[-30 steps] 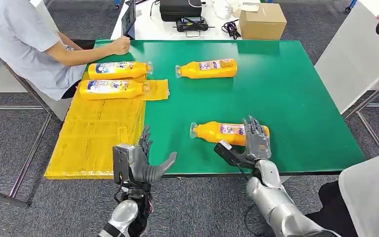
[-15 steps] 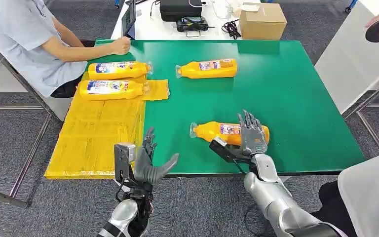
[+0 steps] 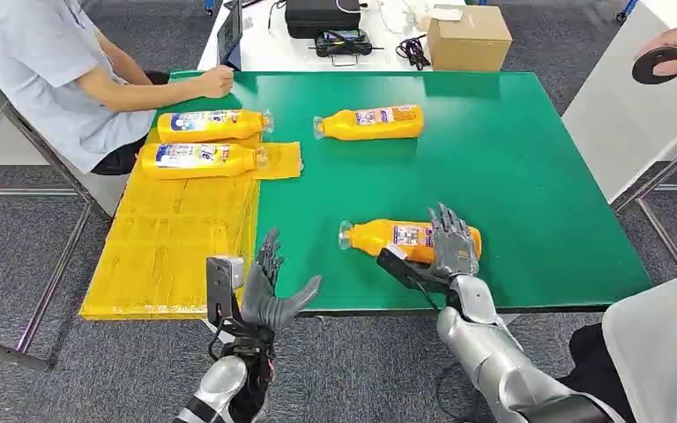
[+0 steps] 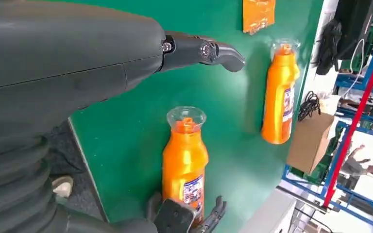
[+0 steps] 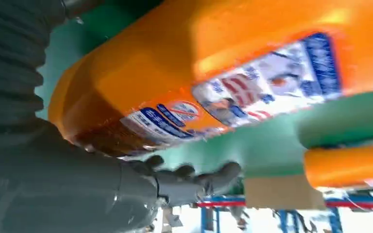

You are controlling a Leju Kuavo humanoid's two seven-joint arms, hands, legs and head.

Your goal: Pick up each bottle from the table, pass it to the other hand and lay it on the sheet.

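An orange bottle (image 3: 388,236) lies on its side near the front edge of the green table (image 3: 538,176), cap pointing left. My right hand (image 3: 451,248) hovers at its base end, fingers spread over it and thumb on the near side, not closed around it. The right wrist view has that bottle (image 5: 213,63) close against my right hand (image 5: 77,184). My left hand (image 3: 264,286) is open at the table's front edge, left of the bottle (image 4: 184,160). A second bottle (image 3: 370,122) lies farther back. Two bottles (image 3: 212,124) (image 3: 198,158) rest on the yellow sheet (image 3: 176,238).
A person (image 3: 44,70) sits at the table's far left with a fist on the table corner. Another person's hand (image 3: 670,48) holds a black disc at the upper right. A cardboard box (image 3: 469,37) and black devices sit on the white table behind.
My right hand's fingers have stayed open over the near bottle's base end. My left hand drifted slightly right along the table edge. The person's hand with the disc shifted left.
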